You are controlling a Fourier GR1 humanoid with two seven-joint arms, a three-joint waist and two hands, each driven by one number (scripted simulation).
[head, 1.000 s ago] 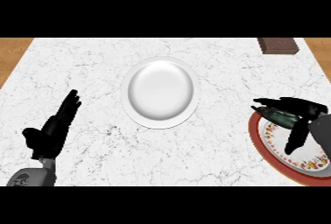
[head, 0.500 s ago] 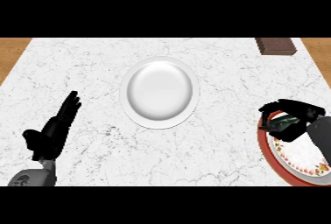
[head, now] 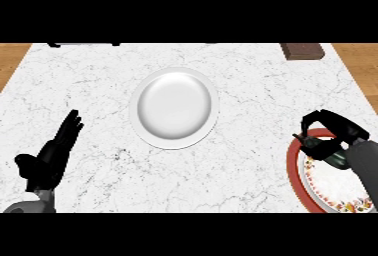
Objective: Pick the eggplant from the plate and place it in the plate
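Over the red-rimmed plate (head: 297, 172) at the counter's right edge, my right hand (head: 336, 131) curls round the dark eggplant (head: 316, 145), while the white plate (head: 175, 107) sits mid-counter and my left hand (head: 52, 156) rests with fingers straight.

The right hand (head: 334, 134) curls over and largely hides the eggplant (head: 316, 148); the red-rimmed plate (head: 294, 167) runs off the right edge
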